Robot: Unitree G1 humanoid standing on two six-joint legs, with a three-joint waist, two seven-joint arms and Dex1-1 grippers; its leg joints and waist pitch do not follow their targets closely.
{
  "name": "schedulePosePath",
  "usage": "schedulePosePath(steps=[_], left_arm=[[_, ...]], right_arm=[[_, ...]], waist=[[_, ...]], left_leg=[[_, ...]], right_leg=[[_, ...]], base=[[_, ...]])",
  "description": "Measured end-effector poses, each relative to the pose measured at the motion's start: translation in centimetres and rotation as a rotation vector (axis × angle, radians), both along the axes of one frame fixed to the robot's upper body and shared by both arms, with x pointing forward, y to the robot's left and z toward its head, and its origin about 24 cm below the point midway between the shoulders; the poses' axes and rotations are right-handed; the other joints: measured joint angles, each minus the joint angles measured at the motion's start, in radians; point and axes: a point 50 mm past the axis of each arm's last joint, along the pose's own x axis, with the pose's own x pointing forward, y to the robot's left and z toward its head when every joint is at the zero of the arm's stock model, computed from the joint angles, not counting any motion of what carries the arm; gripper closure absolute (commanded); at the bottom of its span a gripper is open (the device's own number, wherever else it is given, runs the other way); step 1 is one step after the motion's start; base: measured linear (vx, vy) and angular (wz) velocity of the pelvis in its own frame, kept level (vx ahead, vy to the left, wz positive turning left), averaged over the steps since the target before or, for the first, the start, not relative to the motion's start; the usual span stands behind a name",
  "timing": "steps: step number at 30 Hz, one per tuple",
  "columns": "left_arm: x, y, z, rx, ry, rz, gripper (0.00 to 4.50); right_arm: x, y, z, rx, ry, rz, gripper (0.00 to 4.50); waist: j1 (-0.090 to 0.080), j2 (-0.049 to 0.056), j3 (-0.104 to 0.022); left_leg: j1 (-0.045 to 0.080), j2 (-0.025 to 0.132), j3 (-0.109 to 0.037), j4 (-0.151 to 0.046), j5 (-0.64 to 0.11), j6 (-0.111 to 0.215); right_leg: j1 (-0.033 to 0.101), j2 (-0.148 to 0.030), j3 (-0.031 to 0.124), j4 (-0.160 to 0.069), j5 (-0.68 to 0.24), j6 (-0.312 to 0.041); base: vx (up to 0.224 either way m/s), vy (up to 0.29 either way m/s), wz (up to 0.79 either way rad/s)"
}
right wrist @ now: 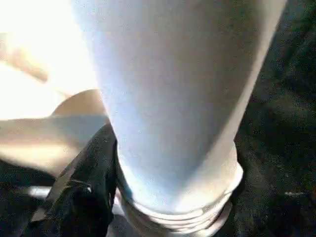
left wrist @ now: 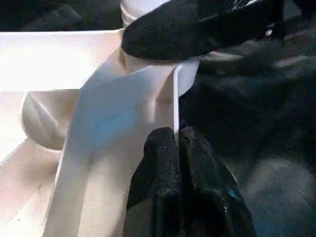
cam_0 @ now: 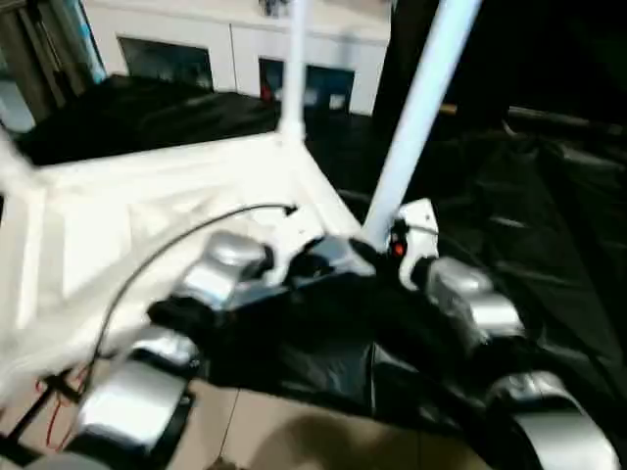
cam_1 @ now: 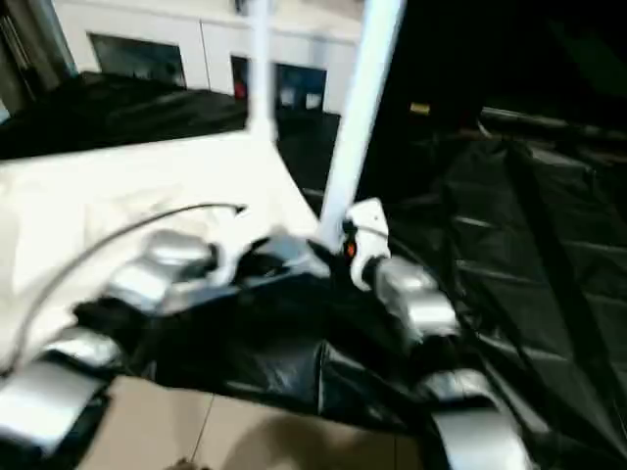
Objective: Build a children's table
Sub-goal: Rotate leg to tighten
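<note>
- Table top: white, upside down, ribbed underside up; lies on black sheet, left-centre of scene.
- Far leg: upright in far corner socket; looks seated.
- Near leg: in near-right corner socket, leaning right; step in hand, by my read = seating/turning it home.
- Right gripper: fingers round near leg's base, just above socket; grasping it.
- Left gripper: clenched, fingertips at thin rim of top beside same socket; seems to steady the top.
- To do well: bring leg square to socket before turning; keep grip low; left holds top still so it won't slide on sheet.
- Edges/room: open black sheet to right and far right, free for swing; white cabinet far behind; bare floor near; cable over left arm, snag risk.
</note>
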Motion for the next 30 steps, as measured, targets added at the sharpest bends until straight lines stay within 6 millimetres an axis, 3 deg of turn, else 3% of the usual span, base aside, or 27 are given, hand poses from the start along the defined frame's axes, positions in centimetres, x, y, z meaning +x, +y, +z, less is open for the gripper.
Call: schedulePosePath(steps=[2, 4, 7, 12, 17, 23, 28, 30], left_arm=[[0.1, -0.2, 0.0, 0.008, -0.015, 0.013, 4.50], [0.1, -0.2, 0.0, 0.013, -0.022, 0.015, 4.50], [0.1, -0.1, 0.0, 0.013, -0.026, 0.008, 4.50], [0.0, 0.9, 0.1, 0.020, -0.026, -0.051, 4.50], [-1.1, 2.4, 0.0, 0.002, 0.017, -0.184, 4.50], [-2.1, 3.4, 0.2, 0.009, 0.063, -0.343, 4.50], [-2.6, 4.1, 0.3, 0.012, 0.090, -0.410, 4.50], [-2.9, 4.2, 0.3, 0.012, 0.104, -0.436, 4.50]], right_arm=[[0.2, 0.4, 0.0, -0.013, -0.019, -0.026, 1.73], [0.2, 0.6, -0.1, 0.000, -0.022, -0.038, 1.17], [0.2, 0.7, -0.1, 0.017, -0.022, -0.022, 0.84], [-0.1, 0.2, 0.0, 0.003, -0.033, 0.110, 0.84], [-1.6, -1.1, 0.0, -0.016, -0.043, 0.358, 0.84], [-3.4, -2.8, 0.6, -0.027, -0.002, 0.611, 0.84], [-4.3, -3.0, 0.8, -0.032, 0.024, 0.729, 0.84], [-4.7, -3.2, 0.9, -0.037, 0.039, 0.767, 1.11]], waist=[[0.000, 0.000, 0.000], [0.000, 0.000, 0.000], [0.000, 0.000, 0.000], [-0.003, 0.000, 0.000], [0.002, 0.000, 0.000], [0.031, 0.002, 0.001], [0.035, 0.002, 0.001], [0.038, 0.002, 0.001]], left_leg=[[0.000, 0.000, 0.000, 0.000, 0.000, 0.000], [0.000, 0.000, 0.000, 0.000, 0.000, 0.000], [0.000, 0.000, 0.000, 0.000, 0.000, 0.001], [-0.001, 0.000, 0.000, 0.000, 0.000, 0.001], [-0.002, 0.000, 0.001, -0.001, 0.000, 0.004], [-0.002, 0.001, 0.001, 0.003, 0.000, 0.004], [-0.001, 0.001, 0.001, 0.004, 0.000, 0.004], [-0.001, 0.001, 0.001, 0.004, 0.000, 0.004]], right_leg=[[0.000, 0.000, 0.000, 0.000, 0.000, 0.000], [0.000, 0.000, 0.000, -0.001, 0.000, 0.000], [0.000, 0.000, 0.000, 0.000, 0.001, 0.000], [-0.001, 0.001, 0.000, -0.001, 0.001, 0.000], [-0.001, 0.001, 0.000, -0.002, 0.000, 0.000], [0.000, 0.000, 0.000, -0.001, 0.001, 0.000], [0.001, 0.000, 0.000, 0.000, 0.001, 0.000], [0.001, 0.000, 0.000, 0.000, 0.001, 0.000]], base=[[0.000, 0.000, 0.00], [0.000, 0.000, 0.00], [0.000, 0.000, 0.00], [0.000, 0.000, 0.00], [0.000, 0.000, 0.00], [0.000, 0.000, 0.00], [0.000, 0.000, 0.00], [0.000, 0.000, 0.00]])
